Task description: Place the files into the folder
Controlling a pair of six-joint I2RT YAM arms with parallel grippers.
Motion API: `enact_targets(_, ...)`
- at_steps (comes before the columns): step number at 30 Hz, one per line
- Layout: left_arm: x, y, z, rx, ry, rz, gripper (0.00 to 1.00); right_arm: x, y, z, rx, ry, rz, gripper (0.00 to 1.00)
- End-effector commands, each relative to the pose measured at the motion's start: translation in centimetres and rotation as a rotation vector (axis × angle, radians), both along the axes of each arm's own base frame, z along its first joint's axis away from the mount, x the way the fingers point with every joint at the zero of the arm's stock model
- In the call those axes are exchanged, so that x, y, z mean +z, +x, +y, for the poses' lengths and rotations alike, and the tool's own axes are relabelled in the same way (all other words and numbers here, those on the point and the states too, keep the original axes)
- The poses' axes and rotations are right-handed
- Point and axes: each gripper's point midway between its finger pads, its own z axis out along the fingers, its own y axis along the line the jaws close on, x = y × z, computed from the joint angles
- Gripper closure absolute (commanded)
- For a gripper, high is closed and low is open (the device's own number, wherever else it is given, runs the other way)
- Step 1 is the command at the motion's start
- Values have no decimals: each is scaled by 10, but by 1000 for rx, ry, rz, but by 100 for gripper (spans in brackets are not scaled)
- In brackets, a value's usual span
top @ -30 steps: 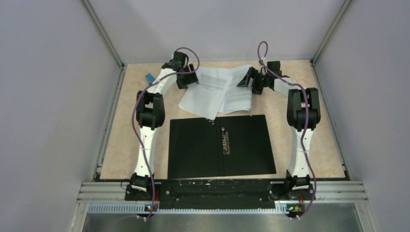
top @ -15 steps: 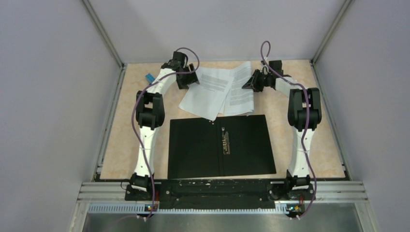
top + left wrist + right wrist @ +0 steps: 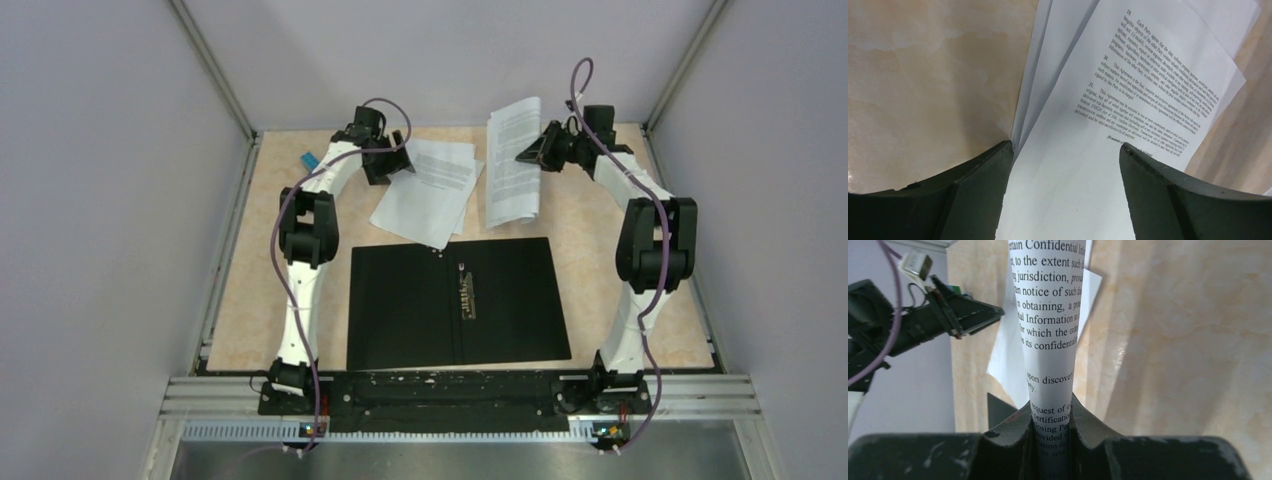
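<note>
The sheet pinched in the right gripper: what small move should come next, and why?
Probably move the right gripper left, laying its sheet on the other sheets by the left gripper. The gripper is shut on that sheet's edge, the sheet is raised and curled, and the folder lies open, black inside up, just nearer. The left gripper stands open over the other sheets.

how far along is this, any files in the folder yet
Done: the folder lies open, nothing in it. In hand: the right claw pinches one sheet, raised off the table. To do: that sheet and the other sheets under the open left claw all need to go in.
</note>
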Motion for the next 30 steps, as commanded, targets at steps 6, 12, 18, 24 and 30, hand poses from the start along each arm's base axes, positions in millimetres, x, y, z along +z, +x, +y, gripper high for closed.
enact_targets(6, 32, -9, 24, 21, -16, -25, 11, 55, 2, 90, 76, 161, -67, 82)
enact_targets(12, 35, -7, 44, 67, -69, -18, 11, 22, 26, 134, -49, 100, 14, 80)
enact_targets(18, 31, -2, 53, 89, -106, -12, 10, -42, 44, 157, -107, -133, 99, 52)
enact_targets(24, 27, 4, 53, 83, -107, -9, 9, -39, 42, 151, -129, -262, 49, 20)
enact_targets(30, 21, 9, 52, 90, -115, -9, 11, -34, 37, 134, -140, -352, 15, 20)
